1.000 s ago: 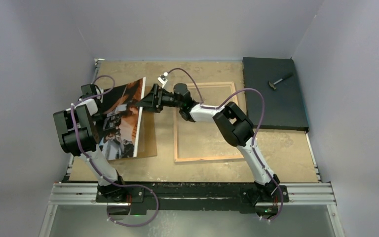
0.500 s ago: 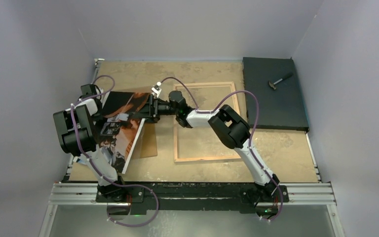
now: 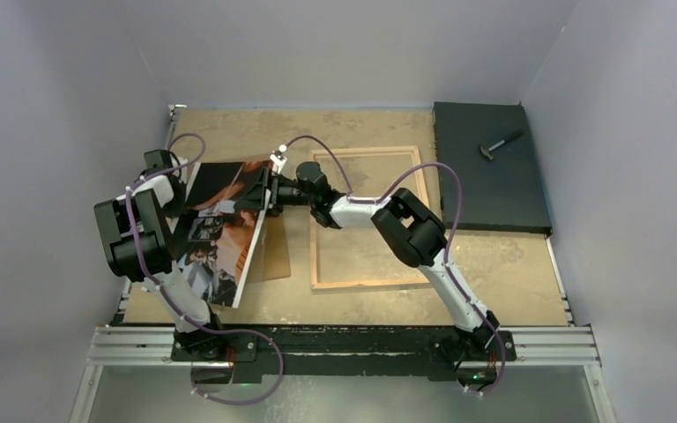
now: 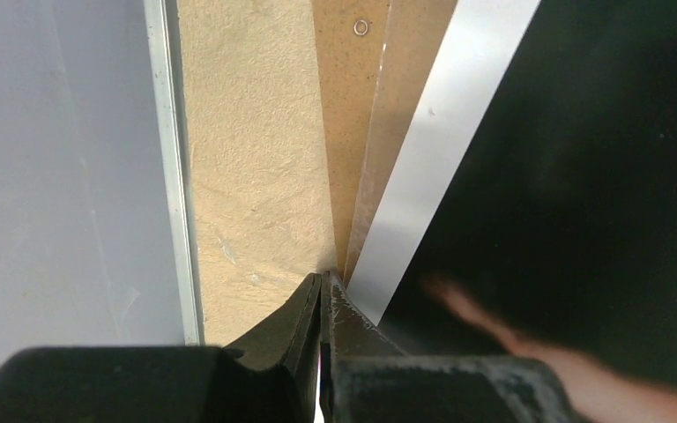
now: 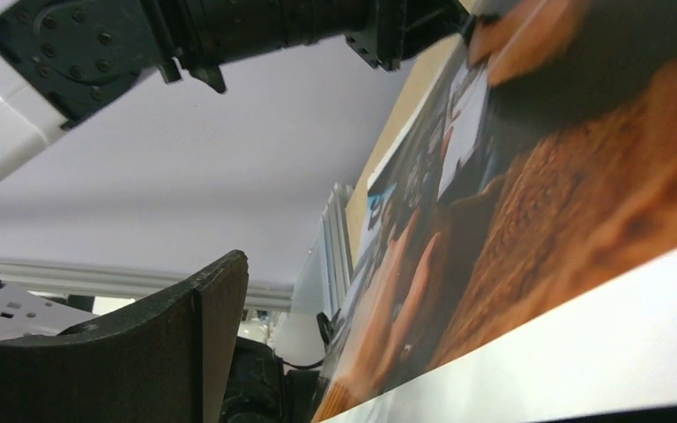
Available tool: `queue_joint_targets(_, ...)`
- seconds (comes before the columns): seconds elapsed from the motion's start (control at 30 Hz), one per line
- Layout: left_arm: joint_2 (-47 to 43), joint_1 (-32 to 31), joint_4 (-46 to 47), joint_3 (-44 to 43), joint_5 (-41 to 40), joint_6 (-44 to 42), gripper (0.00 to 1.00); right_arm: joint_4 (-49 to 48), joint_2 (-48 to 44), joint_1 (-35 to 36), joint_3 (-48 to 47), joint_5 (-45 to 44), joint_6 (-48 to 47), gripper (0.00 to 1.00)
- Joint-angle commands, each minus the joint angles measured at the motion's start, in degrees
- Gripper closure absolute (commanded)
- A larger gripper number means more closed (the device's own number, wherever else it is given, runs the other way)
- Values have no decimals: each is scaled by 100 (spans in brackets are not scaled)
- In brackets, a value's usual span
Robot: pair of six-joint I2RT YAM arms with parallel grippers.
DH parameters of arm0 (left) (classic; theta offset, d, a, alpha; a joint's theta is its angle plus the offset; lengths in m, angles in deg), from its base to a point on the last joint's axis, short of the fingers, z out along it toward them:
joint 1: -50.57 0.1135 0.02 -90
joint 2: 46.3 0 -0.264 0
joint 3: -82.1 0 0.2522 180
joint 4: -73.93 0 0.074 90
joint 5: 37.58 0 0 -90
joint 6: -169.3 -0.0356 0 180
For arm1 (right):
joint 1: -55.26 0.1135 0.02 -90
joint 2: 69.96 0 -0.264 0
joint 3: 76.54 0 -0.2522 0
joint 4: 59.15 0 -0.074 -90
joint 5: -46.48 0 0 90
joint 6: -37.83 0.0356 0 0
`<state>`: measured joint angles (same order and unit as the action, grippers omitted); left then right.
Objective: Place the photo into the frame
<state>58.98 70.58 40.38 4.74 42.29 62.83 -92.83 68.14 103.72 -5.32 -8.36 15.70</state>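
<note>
1. The left gripper [image 4: 322,286] is fully shut at the left edge of the brown backing board, beside the white border of the large glossy photo [image 3: 216,229], a dark and orange-brown print. The sheet is tilted, its right side raised, picture side up, over the left edge of the sandy-brown surface [image 3: 511,273]
2. Over the last second the photo has swung. Its right edge stood steep and straight then, and now the sheet is turned, its near corner sagging toward the near edge of the surface above the plain brown backing board [image 3: 273,256]
3. The right gripper [image 3: 260,189] has shifted slightly toward the near side, staying at the photo's far right corner. Its jaws have narrowed slightly but stand open, and the one finger [image 5: 185,335] seen in the wrist view is well apart from the print, so it holds nothing
4. The large rectangular frame [image 3: 370,283], wood-coloured edges up, lies flat at mid-surface, apart from the photo, which is not yet in it
5. This looks like a two-handed hold being set up. Once the right jaws close, the sheet could be carried right and lowered into the frame, whereas held at a single edge it will likely flop
</note>
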Motion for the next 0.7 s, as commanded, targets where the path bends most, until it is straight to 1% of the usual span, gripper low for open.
queue_joint_targets(0.0, 36, -91, -658, 202, 555, 207, 100, -130, -622, -39, 429, -132, -234, 26)
queue_joint_targets(0.07, 20, -56, -658, 134, 480, 205, 100, -162, -892, -102, 741, -180, -257, 29)
queue_joint_targets(0.17, 9, 12, -581, -25, 156, 261, 100, -236, -1213, -182, 1103, -177, -271, 32)
queue_joint_targets(0.27, -3, 46, -419, -124, -222, 285, 92, -411, -1392, -241, 1319, -169, -175, 34)
queue_joint_targets(0.47, -126, 76, -265, -111, -536, 59, 77, -759, -1222, -261, 1372, -57, 230, 42)
queue_joint_targets(0.5, -148, 105, -248, -110, -573, 14, 75, -769, -1204, -264, 1379, -49, 258, 43)
queue_joint_targets(0.67, -208, 188, -288, -136, -531, -186, 75, -699, -1254, -326, 1472, -114, 239, 54)
